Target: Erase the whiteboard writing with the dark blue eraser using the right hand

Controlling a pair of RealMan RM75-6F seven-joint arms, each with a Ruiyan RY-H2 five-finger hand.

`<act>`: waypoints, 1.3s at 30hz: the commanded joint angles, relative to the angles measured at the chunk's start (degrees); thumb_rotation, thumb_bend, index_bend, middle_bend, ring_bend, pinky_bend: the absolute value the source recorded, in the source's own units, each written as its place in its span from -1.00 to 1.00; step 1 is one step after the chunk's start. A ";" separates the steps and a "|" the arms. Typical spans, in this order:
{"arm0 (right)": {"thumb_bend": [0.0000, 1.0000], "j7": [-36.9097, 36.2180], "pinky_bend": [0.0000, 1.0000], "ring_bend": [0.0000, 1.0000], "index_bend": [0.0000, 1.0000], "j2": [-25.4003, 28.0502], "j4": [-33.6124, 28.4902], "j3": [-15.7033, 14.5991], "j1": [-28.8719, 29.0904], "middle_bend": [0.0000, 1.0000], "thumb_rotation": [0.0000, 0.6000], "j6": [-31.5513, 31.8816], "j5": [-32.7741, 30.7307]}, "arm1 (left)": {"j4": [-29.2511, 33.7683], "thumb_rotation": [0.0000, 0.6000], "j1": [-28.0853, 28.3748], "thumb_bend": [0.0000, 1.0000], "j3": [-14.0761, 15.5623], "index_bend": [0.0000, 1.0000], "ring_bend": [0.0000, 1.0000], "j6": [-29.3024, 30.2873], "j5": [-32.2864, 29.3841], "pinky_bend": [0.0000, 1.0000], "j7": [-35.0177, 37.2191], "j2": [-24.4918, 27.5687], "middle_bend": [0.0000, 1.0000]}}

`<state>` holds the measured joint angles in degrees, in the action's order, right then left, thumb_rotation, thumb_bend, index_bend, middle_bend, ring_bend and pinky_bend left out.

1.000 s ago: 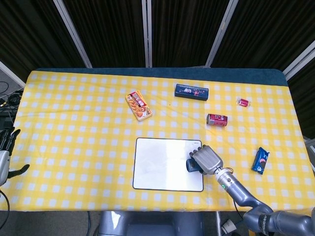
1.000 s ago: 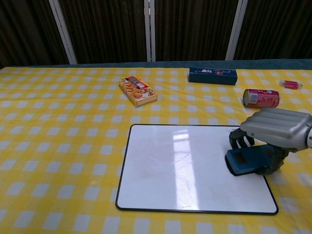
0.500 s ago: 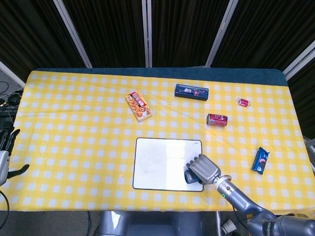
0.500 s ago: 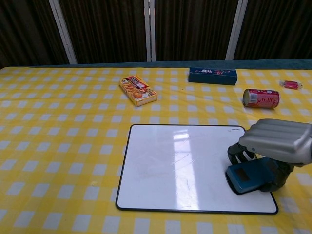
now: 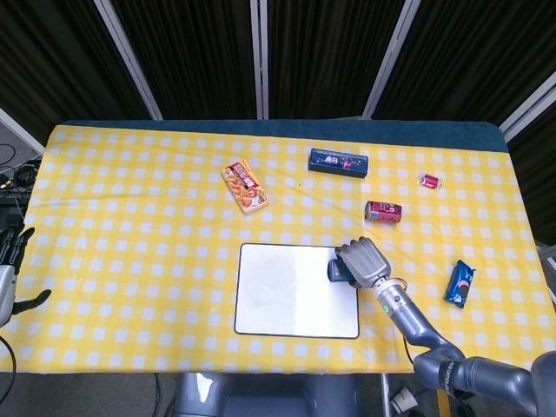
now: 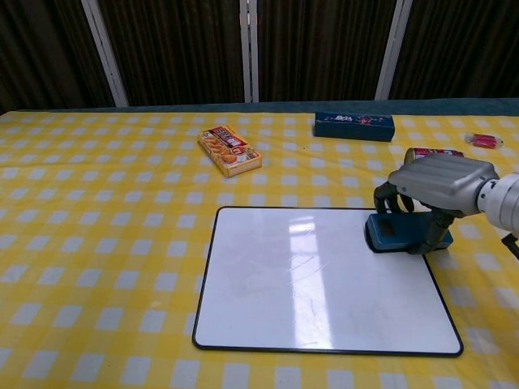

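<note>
A white whiteboard (image 5: 291, 291) (image 6: 308, 279) with a black rim lies on the yellow checked cloth near the table's front edge; its surface looks white, with only faint marks. My right hand (image 5: 363, 262) (image 6: 438, 185) grips the dark blue eraser (image 5: 335, 271) (image 6: 396, 233) and presses it on the board's far right corner. My left hand (image 5: 10, 269) shows only in the head view, at the far left edge beside the table, fingers apart and holding nothing.
Behind the board lie an orange snack box (image 5: 245, 186) (image 6: 230, 150), a dark blue long box (image 5: 338, 162) (image 6: 353, 126), a red can (image 5: 382, 211) (image 6: 432, 152) and a small pink packet (image 5: 430, 181) (image 6: 485, 141). A blue snack packet (image 5: 460, 283) lies to the right.
My right hand slid the eraser along the board's right side, first toward the front edge, then back up to the far right corner. The left hand stayed still.
</note>
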<state>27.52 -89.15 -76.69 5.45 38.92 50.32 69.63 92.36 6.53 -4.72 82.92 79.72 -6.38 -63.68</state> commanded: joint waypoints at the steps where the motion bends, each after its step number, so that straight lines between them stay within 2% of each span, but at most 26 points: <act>1: -0.11 0.54 -0.09 -0.09 0.06 -0.64 0.20 0.25 0.18 0.10 1.00 0.19 -0.77 | 0.01 1.00 -0.02 -1.00 -0.01 -1.00 -1.00 0.04 -0.01 -1.00 0.00 0.01 -1.00; 7: -0.11 0.44 -0.09 -0.09 0.06 0.54 -4.09 -1.80 -0.21 0.10 1.00 -0.80 -0.41 | -0.01 1.00 -0.11 -1.00 0.01 -1.00 -1.00 0.17 0.04 -1.00 0.22 0.11 -1.00; 15: -0.11 -0.54 -0.09 -0.09 0.06 3.98 -10.49 -5.51 -0.82 0.10 1.00 -1.16 4.04 | -0.04 1.00 -0.12 -1.00 0.00 -1.00 -1.00 0.21 0.07 -1.00 0.27 0.11 -1.00; 18: -0.11 -1.00 -0.09 -0.09 0.07 5.35 -12.77 -7.39 -1.28 0.10 1.00 -0.66 6.96 | 0.05 1.00 -0.12 -1.00 0.07 -1.00 -1.00 0.19 0.17 -1.00 0.22 0.11 -1.00; 21: -0.11 -1.44 -0.09 -0.09 0.07 7.60 -15.51 -10.50 -2.10 0.10 1.00 0.04 11.20 | 0.17 1.00 -0.20 -1.00 0.11 -1.00 -1.00 0.33 0.23 -1.00 0.15 0.13 -1.00; 23: -0.11 -2.51 -0.09 -0.09 0.07 8.93 -16.41 -11.34 -2.59 0.10 1.00 1.10 13.22 | 0.21 1.00 -0.22 -1.00 0.17 -1.00 -1.00 0.36 0.31 -1.00 0.11 0.14 -1.00; 27: -0.11 -5.07 -0.09 -0.09 0.06 10.94 -16.28 -11.12 -3.25 0.10 1.00 4.30 16.66 | 0.33 1.00 -0.30 -1.00 0.19 -1.00 -1.00 0.55 0.43 -1.00 0.07 0.16 -1.00; 30: -0.11 -6.98 -0.09 -0.09 0.06 12.29 -16.00 -10.08 -3.52 0.10 1.00 5.85 16.99 | 0.43 1.00 -0.34 -1.00 0.15 -1.00 -1.00 0.63 0.43 -1.00 0.18 0.25 -1.00; 36: -0.11 -9.57 -0.09 -0.09 0.06 13.71 -13.54 -6.97 -3.69 0.10 1.00 6.90 14.10 | 0.58 1.00 -0.40 -1.00 0.21 -1.00 -1.00 0.77 0.65 -1.00 0.29 0.36 -1.00; 39: -0.11 -11.28 -0.09 -0.09 0.06 12.97 -9.67 -4.91 -3.66 0.10 1.00 5.76 10.21 | 0.68 1.00 -0.44 -1.00 0.28 -1.00 -1.00 0.83 0.81 -1.00 0.32 0.42 -1.00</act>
<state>17.53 -75.76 -88.87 -0.92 35.29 56.80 82.32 93.05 6.09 -4.44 83.74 80.52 -6.07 -63.27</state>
